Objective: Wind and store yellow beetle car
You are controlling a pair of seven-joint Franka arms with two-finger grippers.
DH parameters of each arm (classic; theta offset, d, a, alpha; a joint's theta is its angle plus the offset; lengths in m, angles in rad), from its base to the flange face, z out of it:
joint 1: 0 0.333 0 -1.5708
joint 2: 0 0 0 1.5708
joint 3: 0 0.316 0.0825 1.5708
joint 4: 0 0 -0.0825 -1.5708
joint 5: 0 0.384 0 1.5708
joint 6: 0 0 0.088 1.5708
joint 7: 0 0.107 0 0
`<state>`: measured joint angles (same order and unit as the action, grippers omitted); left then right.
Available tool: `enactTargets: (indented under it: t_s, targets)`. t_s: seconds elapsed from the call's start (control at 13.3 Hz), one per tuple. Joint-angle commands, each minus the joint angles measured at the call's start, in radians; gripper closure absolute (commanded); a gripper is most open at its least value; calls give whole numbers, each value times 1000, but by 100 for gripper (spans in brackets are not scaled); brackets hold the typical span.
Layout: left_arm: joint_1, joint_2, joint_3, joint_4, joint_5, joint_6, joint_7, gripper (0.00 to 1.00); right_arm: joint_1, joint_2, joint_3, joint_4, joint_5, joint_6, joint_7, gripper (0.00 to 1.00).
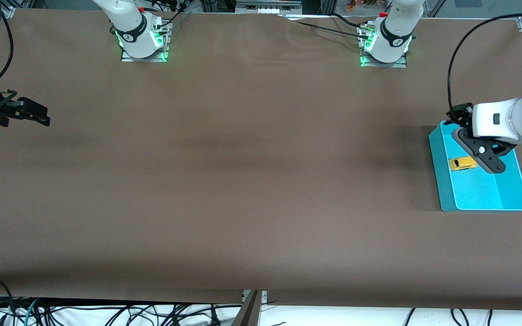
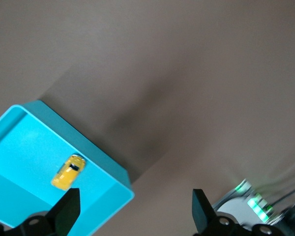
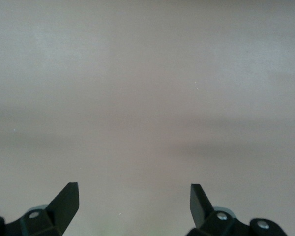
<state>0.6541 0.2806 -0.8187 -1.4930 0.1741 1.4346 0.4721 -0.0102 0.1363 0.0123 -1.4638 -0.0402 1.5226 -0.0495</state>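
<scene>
The yellow beetle car (image 1: pixel 462 163) lies on the floor of a bright blue open bin (image 1: pixel 439 172) at the left arm's end of the table. My left gripper (image 1: pixel 482 153) is open and empty, up in the air over the bin, high above the car and not touching it. In the left wrist view the car (image 2: pixel 68 172) lies in the bin (image 2: pixel 64 125) far below one fingertip of the left gripper (image 2: pixel 135 211). My right gripper (image 1: pixel 36 114) is open and empty and waits over bare table at the right arm's end; the right wrist view (image 3: pixel 134 206) shows only tabletop.
The brown table (image 1: pixel 243 172) carries only the bin. The two arm bases (image 1: pixel 143 38) (image 1: pixel 385 43) stand at the edge farthest from the front camera. Cables hang below the nearest edge.
</scene>
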Motion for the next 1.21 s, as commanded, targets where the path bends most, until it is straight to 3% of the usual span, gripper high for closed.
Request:
enactTargets:
  t_s: [0.0,0.15,0.3,0.45,0.53,0.68,0.83,1.13]
  targets:
    - [-30,-124,18,-29,-70,18,-198,0,-5,-14,3,-9,19,2,11,0]
    - [-143,-156,134,-27,-108,41,-297,0,-5,-14,1,-9,19,2,11,0]
    - [-224,-201,293,-30,-217,69,-392,0,-5,-12,3,-9,19,2,10,0]
    - [-403,-237,499,-32,-228,66,-472,0,-7,-12,3,-9,19,2,10,0]
    - [-441,-250,554,-49,-240,64,-499,0,-7,-12,1,-9,19,2,10,0]
    - [-471,-256,605,-55,-262,66,-532,0,-7,-12,1,-9,19,2,10,0]
    - [-569,-259,711,-69,-249,67,-561,0,-7,-12,3,-9,19,2,10,0]
    - [-625,-301,777,-161,-246,147,-550,0,-7,-12,3,-9,19,2,10,0]
